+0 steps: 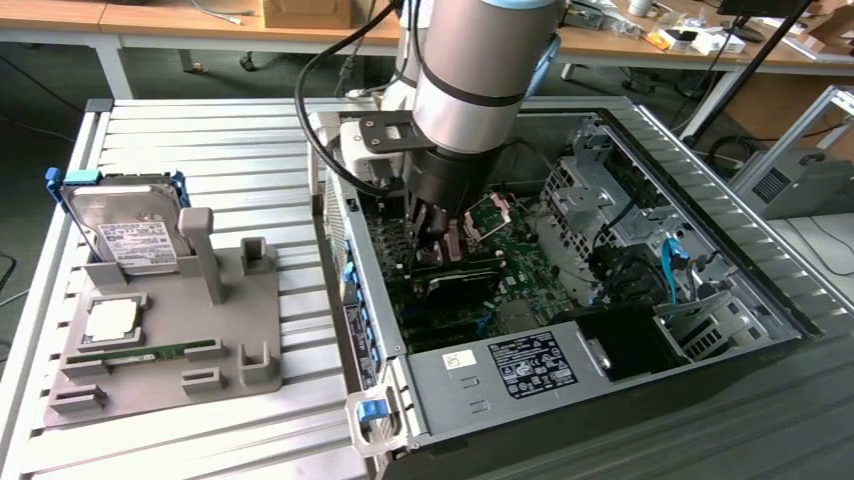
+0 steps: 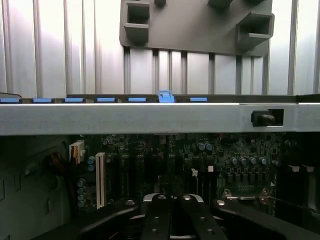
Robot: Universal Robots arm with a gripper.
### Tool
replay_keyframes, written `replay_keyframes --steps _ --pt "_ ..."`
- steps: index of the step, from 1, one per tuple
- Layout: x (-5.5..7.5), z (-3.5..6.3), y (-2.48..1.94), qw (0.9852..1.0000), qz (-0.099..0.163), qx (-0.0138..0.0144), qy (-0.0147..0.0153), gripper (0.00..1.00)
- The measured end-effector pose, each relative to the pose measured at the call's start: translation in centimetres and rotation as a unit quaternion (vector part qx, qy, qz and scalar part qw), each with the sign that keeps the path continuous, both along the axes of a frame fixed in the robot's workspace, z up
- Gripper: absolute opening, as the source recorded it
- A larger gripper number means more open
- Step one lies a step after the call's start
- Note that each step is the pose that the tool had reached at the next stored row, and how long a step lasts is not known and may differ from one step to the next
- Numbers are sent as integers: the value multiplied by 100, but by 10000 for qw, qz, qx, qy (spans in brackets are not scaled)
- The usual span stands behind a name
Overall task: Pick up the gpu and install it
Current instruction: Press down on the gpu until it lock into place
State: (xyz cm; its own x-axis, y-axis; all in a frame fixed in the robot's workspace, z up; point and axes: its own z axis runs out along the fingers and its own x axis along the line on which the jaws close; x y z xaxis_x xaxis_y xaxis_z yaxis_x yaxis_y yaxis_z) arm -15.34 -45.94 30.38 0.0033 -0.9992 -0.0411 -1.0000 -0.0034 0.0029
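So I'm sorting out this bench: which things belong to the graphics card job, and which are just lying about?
Job in hand:
- gripper, shut, down inside the case
- graphics card, under the gripper over the motherboard
- computer case

Lying about:
- hard drive
- memory stick
- grey holder tray

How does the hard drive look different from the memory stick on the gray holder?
1. The hard drive is silver with a white label; the memory stick is green.
2. The hard drive is a broad block; the memory stick is a slim strip.
3. The hard drive sits at the holder's far end; the memory stick lies nearer the camera.

Both rest on the gray holder, outside the computer case.
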Motion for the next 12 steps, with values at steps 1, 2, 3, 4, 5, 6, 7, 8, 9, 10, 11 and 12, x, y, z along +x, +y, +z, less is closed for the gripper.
replay_keyframes --steps 1,2,3,4,5,6,7,8,9,10,11,12 --pt "20 0 0 10000 0 0 0 11" --pt "35 0 0 10000 0 0 0 11" --pt "47 0 0 10000 0 0 0 11" --pt "56 0 0 10000 1 1 0 11" --pt "60 -1 -1 10000 0 2 0 11" --pt "67 -1 0 10000 0 3 0 11" --pt "75 -1 0 10000 1 2 0 11" --pt "81 -1 0 10000 1 2 0 11" --pt "81 -1 0 10000 0 3 0 11" --pt "76 -1 0 10000 -1 4 0 11" --pt "66 -2 0 10000 0 4 -1 11" --pt "64 -3 0 10000 0 5 -1 11"
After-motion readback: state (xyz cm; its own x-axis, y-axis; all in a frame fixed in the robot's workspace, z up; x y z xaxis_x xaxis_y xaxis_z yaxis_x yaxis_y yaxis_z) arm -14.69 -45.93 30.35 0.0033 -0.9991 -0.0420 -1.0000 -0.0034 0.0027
